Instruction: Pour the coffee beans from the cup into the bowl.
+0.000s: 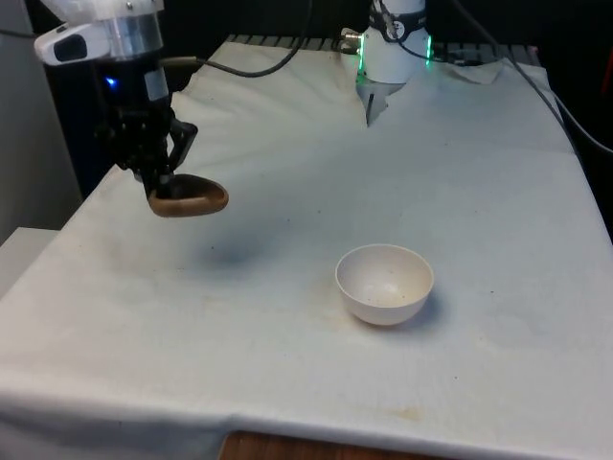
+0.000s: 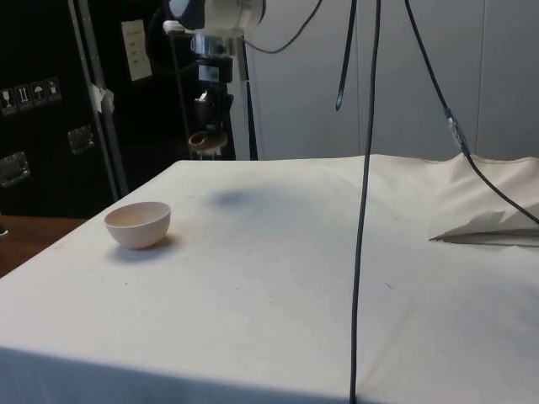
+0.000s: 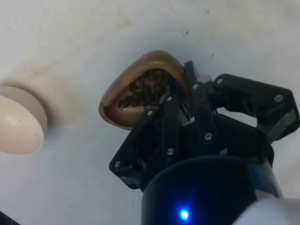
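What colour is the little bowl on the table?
The bowl is off-white, clearest in the front view.

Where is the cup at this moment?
The cup hangs in the gripper above the cloth at the front view's left, well apart from the bowl.

Arm high, jaws pointing down, clamped on cup (image 1: pixel 189 198) rim.

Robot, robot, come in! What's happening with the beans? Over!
Gripper shut on cup, lifted off table. Beans in cup. Bowl empty, off to the side. Nothing between them.
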### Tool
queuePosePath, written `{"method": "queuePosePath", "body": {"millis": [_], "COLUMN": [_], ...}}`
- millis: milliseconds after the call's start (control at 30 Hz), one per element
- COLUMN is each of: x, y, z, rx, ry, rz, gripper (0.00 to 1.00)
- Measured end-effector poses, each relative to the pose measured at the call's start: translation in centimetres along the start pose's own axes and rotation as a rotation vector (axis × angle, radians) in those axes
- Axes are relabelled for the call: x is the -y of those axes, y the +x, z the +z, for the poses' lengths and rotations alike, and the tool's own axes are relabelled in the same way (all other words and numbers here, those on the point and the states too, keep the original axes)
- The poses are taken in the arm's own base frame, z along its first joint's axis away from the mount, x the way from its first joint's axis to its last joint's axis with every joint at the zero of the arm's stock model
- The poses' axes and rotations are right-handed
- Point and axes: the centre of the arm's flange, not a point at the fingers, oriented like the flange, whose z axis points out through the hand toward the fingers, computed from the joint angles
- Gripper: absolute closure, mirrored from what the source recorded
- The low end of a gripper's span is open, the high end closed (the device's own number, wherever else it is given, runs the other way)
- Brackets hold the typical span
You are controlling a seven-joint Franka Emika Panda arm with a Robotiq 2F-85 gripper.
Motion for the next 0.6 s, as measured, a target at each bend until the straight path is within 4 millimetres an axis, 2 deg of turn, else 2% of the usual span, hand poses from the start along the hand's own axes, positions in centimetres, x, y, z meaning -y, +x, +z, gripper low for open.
{"method": "queuePosePath", "body": {"millis": [600], "x": [1.7], "y": [0.8], "z": [-4.1], "rx": [-0.022], "ry": [-0.011], "rz": [-0.016], "gripper": [1.0]}}
